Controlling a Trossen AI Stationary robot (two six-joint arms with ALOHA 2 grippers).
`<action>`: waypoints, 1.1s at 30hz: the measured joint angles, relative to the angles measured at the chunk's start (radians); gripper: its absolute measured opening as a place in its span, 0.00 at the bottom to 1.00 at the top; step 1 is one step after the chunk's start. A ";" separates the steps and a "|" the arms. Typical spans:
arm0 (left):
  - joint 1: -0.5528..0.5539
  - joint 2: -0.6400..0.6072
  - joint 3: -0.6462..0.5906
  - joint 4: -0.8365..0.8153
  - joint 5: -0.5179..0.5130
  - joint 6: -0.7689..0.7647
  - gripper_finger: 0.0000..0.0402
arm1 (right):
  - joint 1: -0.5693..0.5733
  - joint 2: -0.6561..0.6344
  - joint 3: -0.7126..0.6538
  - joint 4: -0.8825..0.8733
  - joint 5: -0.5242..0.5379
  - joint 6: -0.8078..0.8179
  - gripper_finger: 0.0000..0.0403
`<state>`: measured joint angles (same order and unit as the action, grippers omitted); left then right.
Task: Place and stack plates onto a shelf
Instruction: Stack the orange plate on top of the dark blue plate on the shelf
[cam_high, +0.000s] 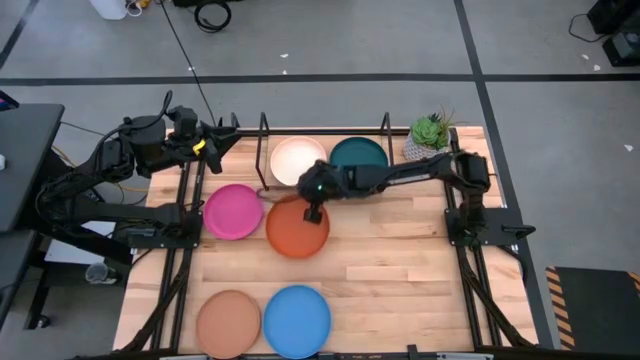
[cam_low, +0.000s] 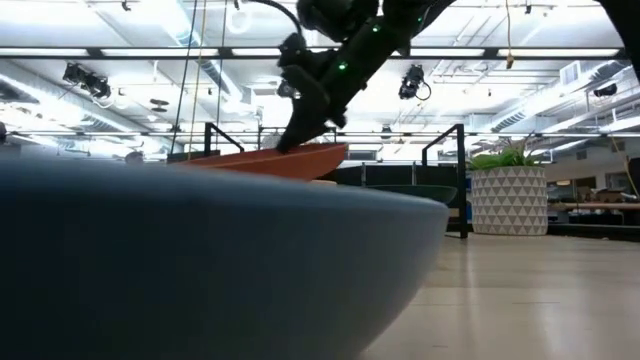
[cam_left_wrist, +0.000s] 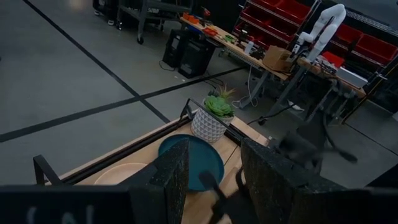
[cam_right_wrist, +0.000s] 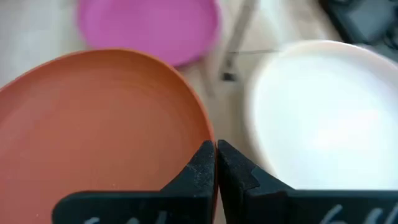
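Your right claw (cam_right_wrist: 215, 163) pinches the orange plate (cam_high: 297, 228) by its far rim; keep it level and carry it onto the dark teal plate in the shelf (cam_high: 262, 135).

Two plates (cam_high: 330, 160) on shelf (cam_high: 262, 135), plant (cam_high: 428, 135) beside

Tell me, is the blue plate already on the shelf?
No, the blue plate lies on the table's near edge beside the tan plate.

Wooden worktop (cam_high: 400, 270) has magenta (cam_high: 233, 211), tan (cam_high: 228, 322) and blue (cam_high: 297, 320) plates lying flat, the black shelf (cam_high: 262, 135) carries cream (cam_high: 297, 161) and dark teal (cam_high: 359, 157) plates, potted plant (cam_high: 428, 135) beside.
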<state>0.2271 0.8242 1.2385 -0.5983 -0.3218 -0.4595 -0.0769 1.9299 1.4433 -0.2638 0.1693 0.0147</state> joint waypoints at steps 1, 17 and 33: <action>0.000 0.000 0.000 0.000 0.000 0.000 0.38 | -0.016 -0.017 0.000 -0.026 0.006 0.000 0.03; 0.000 0.000 0.000 0.000 0.000 0.000 0.38 | -0.400 -0.201 0.000 -0.219 -0.278 -0.310 0.03; 0.000 0.000 0.000 -0.004 0.000 -0.007 0.38 | -0.624 -0.200 0.000 -0.320 -0.407 -0.630 0.04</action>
<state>0.2268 0.8244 1.2385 -0.6022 -0.3218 -0.4664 -0.7007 1.7302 1.4437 -0.5842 -0.2373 -0.6157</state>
